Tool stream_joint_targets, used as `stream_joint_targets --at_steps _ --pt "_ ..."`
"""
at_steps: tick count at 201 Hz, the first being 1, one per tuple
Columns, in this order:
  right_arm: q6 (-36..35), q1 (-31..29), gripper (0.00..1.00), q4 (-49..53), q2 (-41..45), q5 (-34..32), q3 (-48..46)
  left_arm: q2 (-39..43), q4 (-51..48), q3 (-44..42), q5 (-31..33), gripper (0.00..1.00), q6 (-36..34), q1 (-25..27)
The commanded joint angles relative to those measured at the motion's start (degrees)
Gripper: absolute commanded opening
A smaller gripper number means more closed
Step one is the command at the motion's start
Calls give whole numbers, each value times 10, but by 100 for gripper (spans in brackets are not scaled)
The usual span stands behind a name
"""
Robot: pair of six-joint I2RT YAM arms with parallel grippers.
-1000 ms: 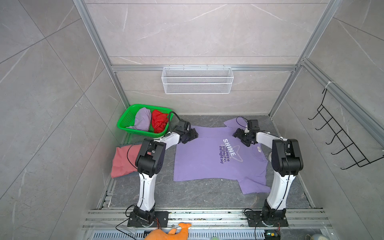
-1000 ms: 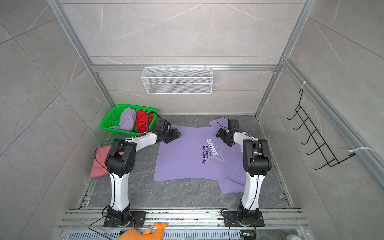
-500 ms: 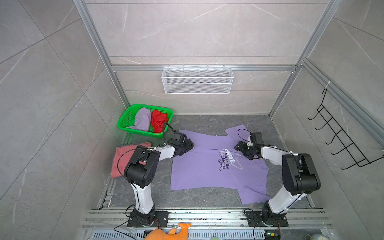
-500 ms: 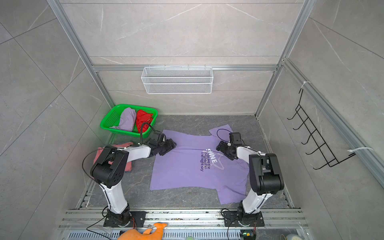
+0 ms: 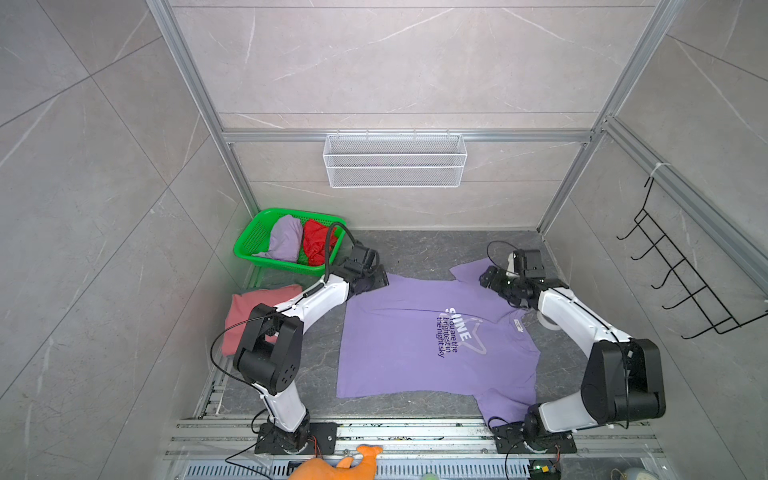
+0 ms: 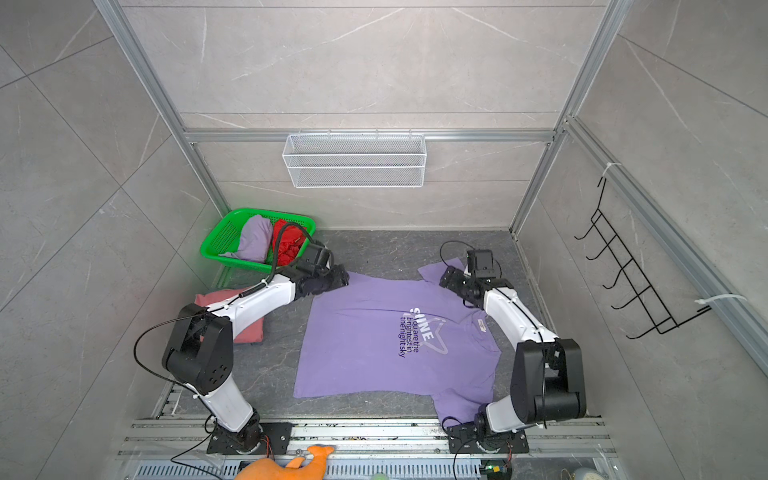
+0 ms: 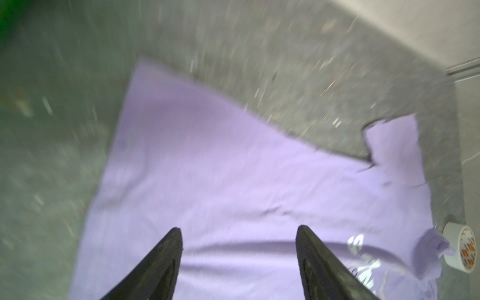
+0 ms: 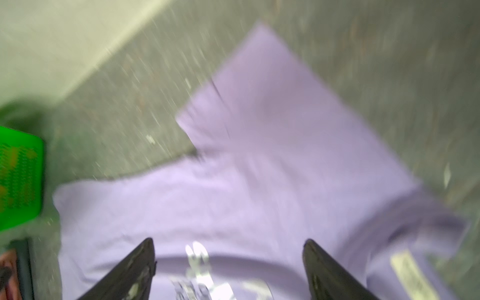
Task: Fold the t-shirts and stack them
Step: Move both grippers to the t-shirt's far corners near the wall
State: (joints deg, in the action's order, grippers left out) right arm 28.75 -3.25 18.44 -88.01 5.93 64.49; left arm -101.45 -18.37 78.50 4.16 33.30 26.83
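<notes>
The lavender t-shirt point(image 5: 415, 345) point(image 6: 374, 345) with the white "SHINE" print lies spread flat on the dark floor. My left gripper point(image 5: 376, 280) point(image 7: 239, 233) hovers open over its far left hem corner, nothing between the fingers. My right gripper point(image 5: 492, 280) point(image 8: 228, 246) stands open above the far sleeve and shoulder, also empty. A folded dusty-pink t-shirt point(image 5: 249, 311) lies left of the left arm. A crumpled lavender t-shirt point(image 5: 286, 239) and a red t-shirt point(image 5: 316, 247) sit in the green basket point(image 5: 253, 245). Both wrist views are blurred.
A roll of tape point(image 5: 546, 323) point(image 7: 459, 246) lies by the shirt's collar under the right arm. A white wire basket point(image 5: 395, 162) hangs on the back wall, a black hook rack point(image 5: 685, 286) on the right wall. An orange plush toy point(image 5: 336, 467) lies at the front rail.
The SHINE t-shirt has slid toward the front rail and lies stretched out longer. Both grippers dipped frontward with it, then drew back over its far edge.
</notes>
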Motion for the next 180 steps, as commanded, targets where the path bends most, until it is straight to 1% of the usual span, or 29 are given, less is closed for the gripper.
stream_joint_targets --at_steps 1,16,36,56,87,126,140,157,180 --pt "-40 3 89 17 -68 -42 86 -74 -86 92 54 68 -89 -18" --pt "-51 4 89 14 -116 -41 132 -122 -101 143 59 67 -108 -29" --pt "-64 6 89 -2 -162 -32 177 -176 -132 205 68 67 -109 -47" --pt "-74 9 89 -10 -200 -38 210 -208 -134 233 64 67 -105 -64" --pt "-83 14 89 -16 -257 -35 248 -246 -130 256 51 67 -97 -86" --pt "-98 22 89 3 -330 -38 310 -282 -135 268 57 66 -87 -88" --pt "-99 27 89 21 -360 -22 343 -287 -131 265 59 65 -80 -89" --pt "-96 34 88 47 -395 -2 384 -295 -123 264 47 62 -76 -89" --pt "-102 36 88 80 -433 1 432 -303 -118 264 33 54 -65 -89"
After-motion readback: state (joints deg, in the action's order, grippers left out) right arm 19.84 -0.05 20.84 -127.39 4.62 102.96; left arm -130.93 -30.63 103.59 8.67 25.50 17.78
